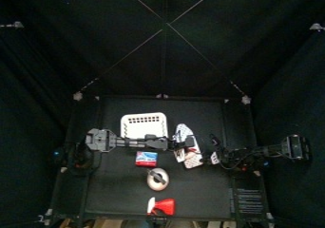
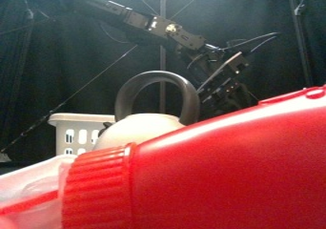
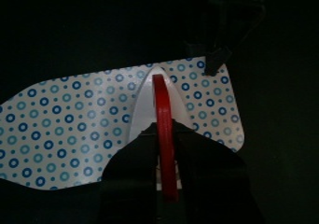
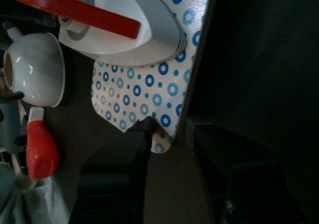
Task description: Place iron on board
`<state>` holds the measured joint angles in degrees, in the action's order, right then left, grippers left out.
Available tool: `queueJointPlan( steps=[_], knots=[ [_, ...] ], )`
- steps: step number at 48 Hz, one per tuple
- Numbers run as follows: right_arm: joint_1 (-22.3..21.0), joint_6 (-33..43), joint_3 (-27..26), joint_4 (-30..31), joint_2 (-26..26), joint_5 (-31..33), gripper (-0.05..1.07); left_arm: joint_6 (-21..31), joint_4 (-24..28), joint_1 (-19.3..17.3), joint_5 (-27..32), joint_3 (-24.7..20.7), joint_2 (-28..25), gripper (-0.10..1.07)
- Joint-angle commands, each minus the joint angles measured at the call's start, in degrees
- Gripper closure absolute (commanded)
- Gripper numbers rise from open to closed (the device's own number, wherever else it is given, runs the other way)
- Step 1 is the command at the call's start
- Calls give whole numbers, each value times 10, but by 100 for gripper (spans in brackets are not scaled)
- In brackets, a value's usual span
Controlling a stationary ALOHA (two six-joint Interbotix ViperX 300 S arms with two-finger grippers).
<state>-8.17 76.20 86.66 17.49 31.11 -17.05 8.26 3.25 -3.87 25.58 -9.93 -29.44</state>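
- One step appears nearly done: the left gripper (image 3: 162,155) seems clenched on the red handle of the iron (image 3: 159,111), jaws tight on either side of it
- the iron lies across the board's middle part, nearer its squared end; in the right wrist view its sole looks seated on the dotted cover, though contact is not certain
- remaining, by judgement: let go and withdraw
- the right gripper (image 4: 173,146) rests by the board's squared end, jaws part open on its edge, likely holding it
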Motion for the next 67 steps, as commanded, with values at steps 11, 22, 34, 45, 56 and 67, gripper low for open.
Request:
queueJointPlan(
  steps=[11,22,34,45,56,67],
  knots=[
    [-20,-3,-13,8,-35,-15,48,-1,1,-3,-2,-15,5,52],
    [-23,-3,-14,5,-50,-13,56,0,1,-3,-2,-11,5,52],
    [-25,-3,-14,8,-53,-4,56,0,1,-3,-2,-6,7,52],
    [-25,-3,-14,8,-52,-3,56,0,1,-3,-2,-4,6,52],
    [-25,-2,-15,8,-52,-2,56,0,1,-3,-2,-4,5,52],
    [-25,-3,-15,8,-52,0,56,1,0,-2,-2,0,4,52]
  ],
)
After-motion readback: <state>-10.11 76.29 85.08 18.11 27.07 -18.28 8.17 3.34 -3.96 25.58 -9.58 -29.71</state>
